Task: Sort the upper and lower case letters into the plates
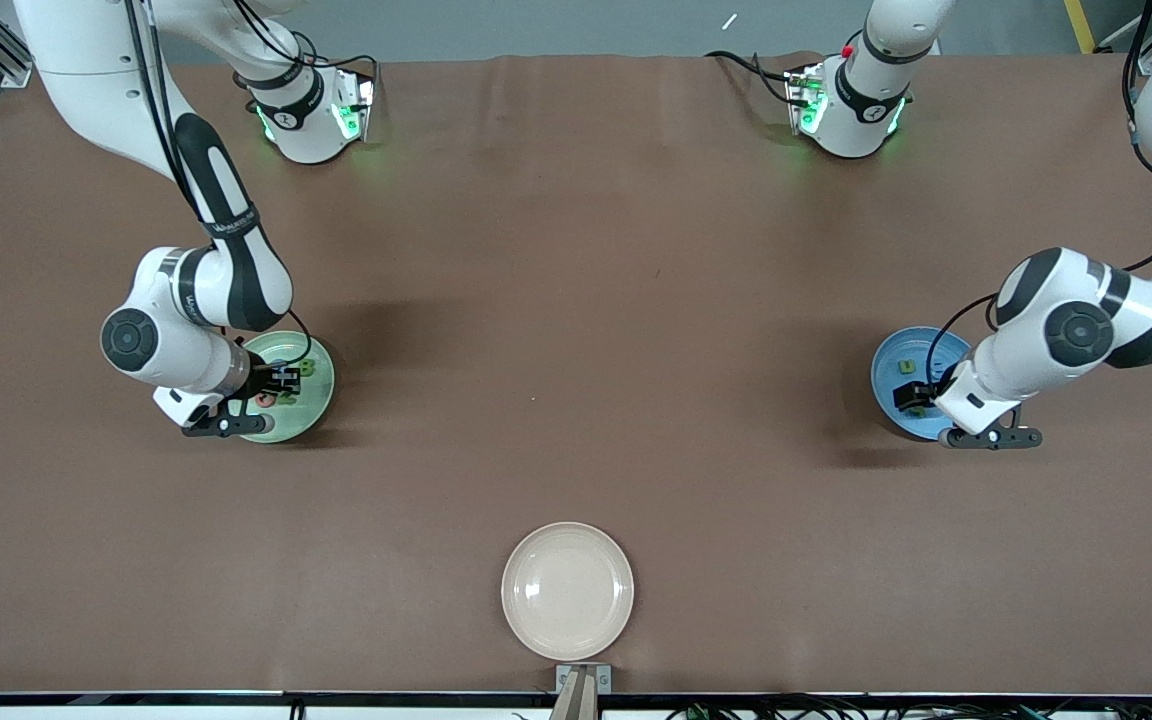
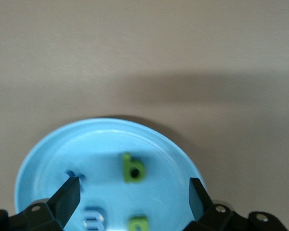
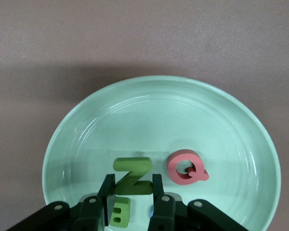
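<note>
The pale green plate (image 1: 323, 398) lies toward the right arm's end of the table. My right gripper (image 1: 276, 382) is low over it, shut on a green Z (image 3: 133, 175). A red Q (image 3: 185, 168) and a green B (image 3: 120, 211) lie in this plate (image 3: 86, 139) beside the fingers. The bright blue plate (image 1: 891, 362) lies toward the left arm's end. My left gripper (image 1: 911, 395) hangs over it, open wide and empty (image 2: 133, 182). In the blue plate (image 2: 43, 159) lie a green b (image 2: 133, 168), another green letter (image 2: 138, 224) and two blue letters (image 2: 93, 217), one partly hidden by a finger.
A cream-beige round plate (image 1: 567, 590) with nothing in it sits near the table's front edge, at the middle. The brown table top (image 1: 576, 300) stretches between the two plates.
</note>
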Action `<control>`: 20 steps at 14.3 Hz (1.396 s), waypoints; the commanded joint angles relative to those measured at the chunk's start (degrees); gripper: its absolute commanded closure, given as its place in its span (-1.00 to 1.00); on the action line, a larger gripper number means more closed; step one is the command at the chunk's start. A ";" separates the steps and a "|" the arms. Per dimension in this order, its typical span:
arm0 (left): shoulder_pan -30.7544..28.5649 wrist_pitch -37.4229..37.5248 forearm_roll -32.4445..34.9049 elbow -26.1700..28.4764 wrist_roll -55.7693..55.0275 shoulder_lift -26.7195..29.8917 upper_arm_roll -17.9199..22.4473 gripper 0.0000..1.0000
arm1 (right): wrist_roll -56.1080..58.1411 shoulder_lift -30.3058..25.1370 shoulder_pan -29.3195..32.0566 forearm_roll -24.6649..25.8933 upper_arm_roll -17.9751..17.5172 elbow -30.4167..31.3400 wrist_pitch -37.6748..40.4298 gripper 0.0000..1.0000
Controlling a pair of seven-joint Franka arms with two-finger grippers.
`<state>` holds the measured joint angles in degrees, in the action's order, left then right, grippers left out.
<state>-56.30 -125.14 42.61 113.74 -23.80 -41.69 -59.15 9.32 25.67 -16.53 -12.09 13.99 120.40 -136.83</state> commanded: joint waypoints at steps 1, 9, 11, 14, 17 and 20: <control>2.75 0.51 -15.05 1.92 9.28 12.03 2.71 -0.99 | 0.78 0.17 0.10 -0.48 -0.28 0.36 -0.72 0.68; 27.10 0.51 -39.17 3.68 13.43 26.21 20.03 -0.99 | 0.61 -0.09 0.10 -0.48 -0.19 -0.43 0.33 -1.00; 28.60 0.51 -41.55 3.77 12.99 27.70 20.13 -0.99 | 0.35 -0.97 0.10 -0.48 -0.19 -1.91 3.30 -1.00; 28.79 0.60 -42.26 5.08 12.99 30.86 20.22 -0.99 | 0.17 -2.64 0.10 -0.30 0.16 -8.49 14.27 -1.00; 25.99 2.43 -41.82 6.32 13.60 36.66 20.13 -0.99 | -2.02 -2.90 0.53 0.40 0.51 -17.62 26.39 -1.00; 23.18 9.01 -41.65 3.26 15.01 41.58 20.65 -0.99 | -3.00 -2.82 0.89 3.20 1.83 -27.64 37.12 -1.00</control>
<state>-31.28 -120.11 1.95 117.29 -10.69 -5.78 -39.12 7.46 22.67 -16.47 -10.95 15.54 98.78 -105.60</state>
